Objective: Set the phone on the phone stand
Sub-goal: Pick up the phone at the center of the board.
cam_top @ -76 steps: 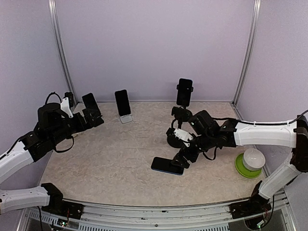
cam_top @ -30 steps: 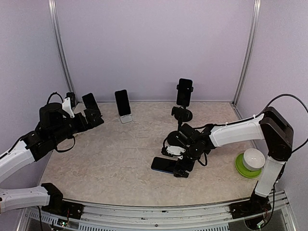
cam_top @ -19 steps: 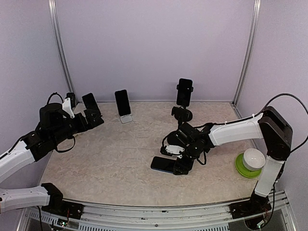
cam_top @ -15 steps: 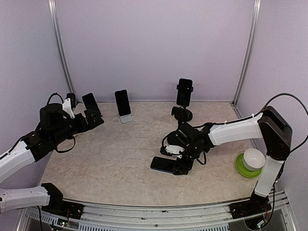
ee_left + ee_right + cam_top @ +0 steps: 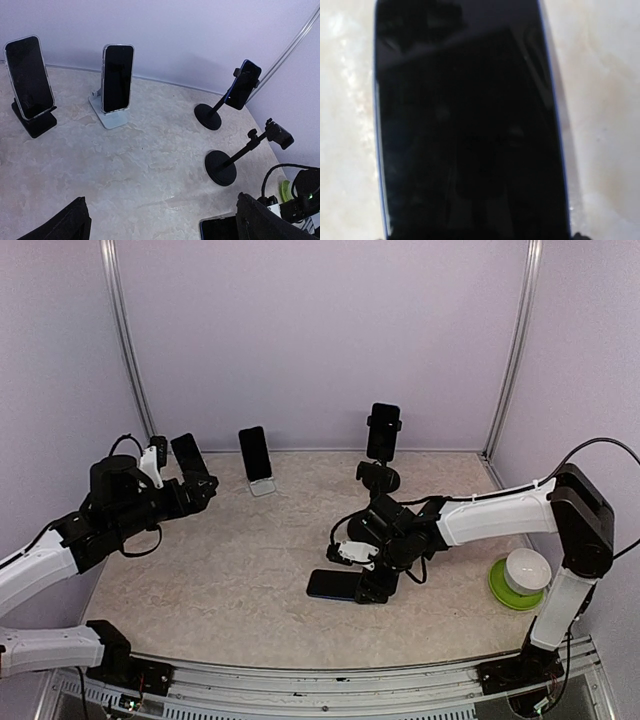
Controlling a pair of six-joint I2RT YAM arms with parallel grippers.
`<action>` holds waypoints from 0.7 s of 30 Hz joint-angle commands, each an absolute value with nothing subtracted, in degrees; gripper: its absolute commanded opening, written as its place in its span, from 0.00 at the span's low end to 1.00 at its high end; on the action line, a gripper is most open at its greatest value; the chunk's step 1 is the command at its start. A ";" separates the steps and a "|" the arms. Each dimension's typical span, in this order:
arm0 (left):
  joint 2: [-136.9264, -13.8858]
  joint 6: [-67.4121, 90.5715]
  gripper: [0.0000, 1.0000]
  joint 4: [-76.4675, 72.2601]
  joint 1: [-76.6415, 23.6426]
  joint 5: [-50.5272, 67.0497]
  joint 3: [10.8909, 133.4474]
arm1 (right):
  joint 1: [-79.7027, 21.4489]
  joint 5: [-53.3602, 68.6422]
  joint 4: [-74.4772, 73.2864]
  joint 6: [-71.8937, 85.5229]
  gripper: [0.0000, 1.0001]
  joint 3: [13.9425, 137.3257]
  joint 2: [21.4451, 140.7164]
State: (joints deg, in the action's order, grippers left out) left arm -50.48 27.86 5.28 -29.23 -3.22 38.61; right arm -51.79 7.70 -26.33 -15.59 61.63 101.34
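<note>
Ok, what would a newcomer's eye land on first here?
A dark phone lies flat in the middle of the table, with the right tool at its right end. Behind it, three phones are propped upright along the back, and one black clamp stand is empty.

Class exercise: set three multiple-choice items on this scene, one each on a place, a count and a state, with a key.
1. Where is the loose phone? A at the right tool; B in the far left corner; C off the near edge.
2. How many phones sit on stands? A one; B three; C five.
3. The left tool is: A open, empty; B shut on a cable; C shut on a stand.
Key: 1 A, the overhead view shows it at that tool's tip; 2 B, black wedge stand, white stand and tall clamp stand each carry one; 3 A, its fingers stand wide apart, nothing between.
</note>
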 commanded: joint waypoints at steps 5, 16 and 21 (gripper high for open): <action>-55.98 27.15 0.99 2.65 -28.91 7.37 39.28 | -54.73 4.50 -21.44 -17.27 0.48 60.21 96.77; -61.95 27.36 0.99 -0.44 -28.91 17.06 38.46 | -56.11 4.18 -19.24 -18.01 0.43 58.77 94.35; -65.78 28.61 0.99 -2.99 -29.15 22.34 37.42 | -56.34 6.31 -20.66 -17.95 0.44 59.36 95.69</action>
State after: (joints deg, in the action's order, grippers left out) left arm -64.16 28.08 0.32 -29.19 16.86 38.54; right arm -55.70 4.38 -22.20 -17.41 59.18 96.73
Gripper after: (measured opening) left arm 0.988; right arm 0.724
